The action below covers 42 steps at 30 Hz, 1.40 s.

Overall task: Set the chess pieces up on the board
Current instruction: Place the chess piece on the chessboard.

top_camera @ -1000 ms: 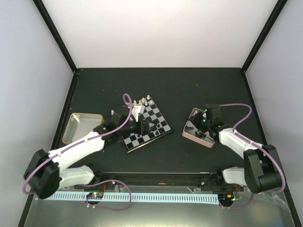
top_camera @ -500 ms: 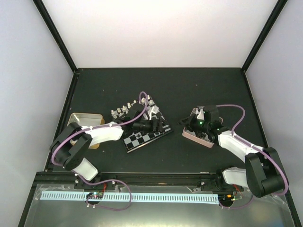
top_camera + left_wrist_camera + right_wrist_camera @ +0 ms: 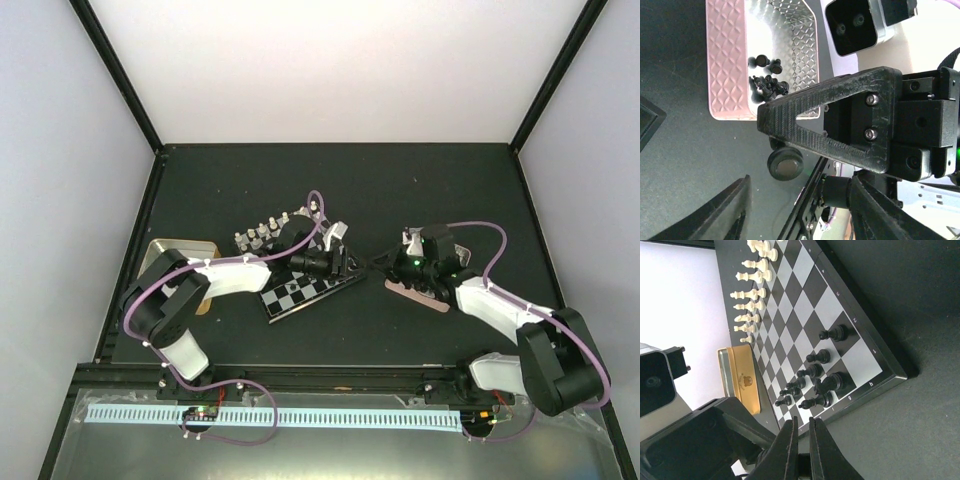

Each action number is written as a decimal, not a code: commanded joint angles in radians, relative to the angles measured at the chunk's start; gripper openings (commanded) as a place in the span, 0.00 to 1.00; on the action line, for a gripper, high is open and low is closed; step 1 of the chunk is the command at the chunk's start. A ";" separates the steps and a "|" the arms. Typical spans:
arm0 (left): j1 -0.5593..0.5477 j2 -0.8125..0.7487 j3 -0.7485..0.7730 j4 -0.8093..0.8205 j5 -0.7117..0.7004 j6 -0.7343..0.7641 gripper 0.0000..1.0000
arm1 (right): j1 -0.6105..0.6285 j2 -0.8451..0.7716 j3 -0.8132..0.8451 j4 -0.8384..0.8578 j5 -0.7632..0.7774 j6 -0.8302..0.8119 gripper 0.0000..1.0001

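The board (image 3: 300,291) lies tilted at mid-table, with white chess pieces (image 3: 258,235) lined along its far-left edge (image 3: 752,295) and several black pieces (image 3: 822,375) at its near-right corner. My left gripper (image 3: 350,262) reaches over the board's right corner with its jaws open (image 3: 800,186). My right gripper (image 3: 383,260) meets it from the right, shut (image 3: 802,422) on a black chess piece whose round base (image 3: 785,164) shows just beyond my left fingertips.
A pink-rimmed tray (image 3: 415,292) right of the board holds more black pieces (image 3: 769,85). A tan-rimmed tray (image 3: 165,247) sits left of the board, partly behind my left arm. Dark matting surrounds both.
My left arm swung right across the board and its jaws have narrowed. My right gripper moved left off the pink tray to meet it, staying shut.
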 commanded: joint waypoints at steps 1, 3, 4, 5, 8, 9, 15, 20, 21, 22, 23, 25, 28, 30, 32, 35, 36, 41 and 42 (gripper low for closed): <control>-0.009 0.009 0.062 0.011 0.026 0.027 0.51 | 0.012 0.012 0.017 0.027 -0.029 0.013 0.06; -0.009 0.013 0.069 0.006 0.027 0.032 0.47 | 0.014 0.012 0.018 0.027 -0.028 0.011 0.06; -0.009 0.016 0.071 0.005 0.029 0.032 0.44 | 0.016 0.012 0.017 0.029 -0.029 0.011 0.06; -0.008 0.020 0.074 0.004 0.029 0.032 0.42 | 0.015 0.013 0.019 0.028 -0.030 0.011 0.06; -0.009 0.025 0.078 -0.003 0.031 0.036 0.38 | 0.017 0.013 0.017 0.029 -0.032 0.013 0.06; -0.010 0.028 0.081 -0.014 0.028 0.040 0.38 | 0.018 0.014 0.017 0.030 -0.032 0.013 0.06; -0.010 0.037 0.088 -0.029 0.021 0.049 0.40 | 0.021 0.013 0.020 0.032 -0.035 0.011 0.06; -0.010 0.047 0.111 -0.066 0.011 0.065 0.40 | 0.021 0.014 0.019 0.026 -0.034 0.004 0.06; -0.010 0.048 0.115 -0.073 0.008 0.069 0.40 | 0.021 0.013 0.019 0.025 -0.033 0.004 0.06; -0.010 0.048 0.115 -0.074 0.006 0.070 0.40 | 0.021 0.013 0.019 0.025 -0.032 0.003 0.06; -0.010 0.046 0.115 -0.075 0.003 0.070 0.38 | 0.021 0.013 0.019 0.024 -0.031 0.003 0.06; -0.010 0.038 0.112 -0.076 -0.006 0.072 0.33 | 0.020 0.012 0.019 0.023 -0.030 0.002 0.06; -0.011 0.032 0.115 -0.083 -0.013 0.080 0.20 | 0.021 0.010 0.019 0.023 -0.030 0.000 0.06; -0.011 0.029 0.115 -0.084 -0.015 0.084 0.13 | 0.020 0.006 0.019 0.023 -0.030 0.000 0.06; -0.010 0.026 0.113 -0.083 -0.014 0.087 0.08 | 0.021 0.001 0.018 0.026 -0.033 0.004 0.08; -0.010 -0.001 0.101 -0.076 -0.020 0.094 0.06 | 0.021 -0.024 0.009 0.043 -0.032 0.029 0.18; -0.010 -0.016 0.098 -0.081 -0.025 0.102 0.07 | 0.021 -0.037 0.003 0.056 -0.031 0.043 0.22; -0.009 -0.146 0.061 -0.091 -0.055 0.147 0.08 | 0.020 -0.102 -0.034 0.198 -0.055 0.153 0.36; -0.009 -0.172 0.052 -0.091 -0.060 0.152 0.08 | 0.021 -0.113 -0.041 0.236 -0.069 0.177 0.37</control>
